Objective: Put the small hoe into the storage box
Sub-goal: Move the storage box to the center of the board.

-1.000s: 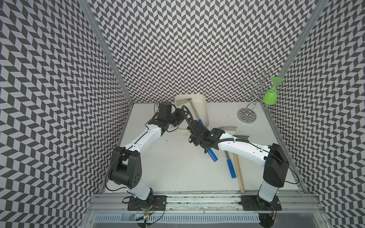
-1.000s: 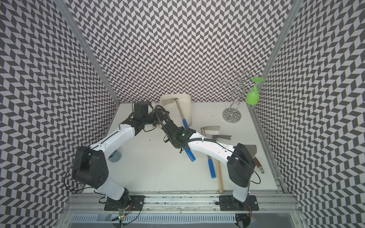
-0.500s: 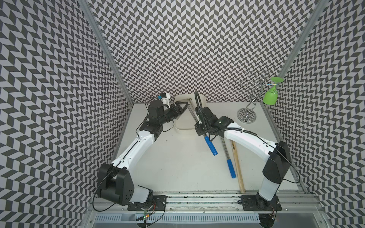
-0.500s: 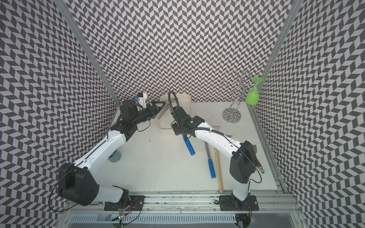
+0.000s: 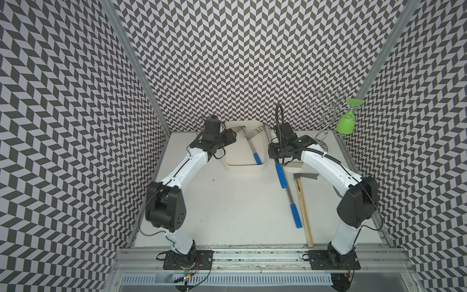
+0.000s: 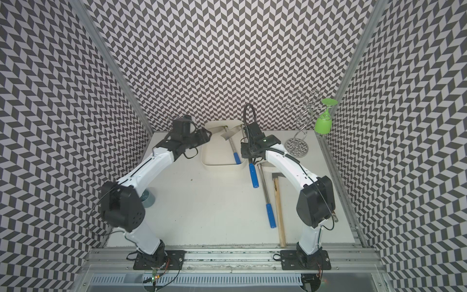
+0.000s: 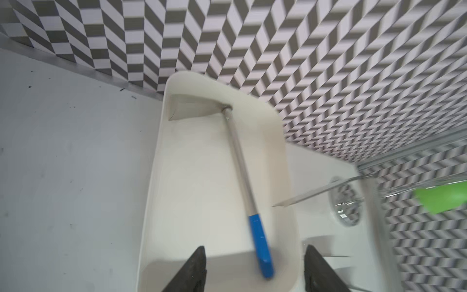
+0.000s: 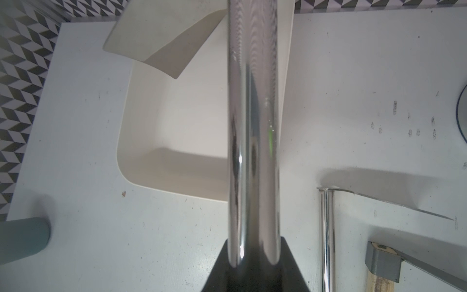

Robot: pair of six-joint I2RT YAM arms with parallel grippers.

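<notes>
right now our right gripper [image 8: 254, 249] is clamping tight on the chrome shaft of the small hoe [image 8: 252, 126], and we are holding it up off the table [image 5: 227, 215]. its blade [image 8: 161, 38] is hanging over the far right part of the storage box [image 5: 243, 169], its shaft is running along the box's right rim, and its blue grip [image 5: 280, 175] is sticking out beside the near right corner, so the hoe is not lying inside yet; we cannot tell whether it is touching the rim. our left gripper [image 7: 255, 250] is hovering at the box's left rim with its jaws standing apart, gripping nothing. inside the box another blue-handled hoe [image 7: 238, 161] is lying flat, blade toward the back wall. just right of the box a longer blue-handled tool [image 5: 295, 217] and a wooden-handled tool [image 5: 304, 215] are lying side by side on the table, and a wire rack [image 5: 326, 118] is carrying a green glass [image 5: 346, 125] in the far right corner.
</notes>
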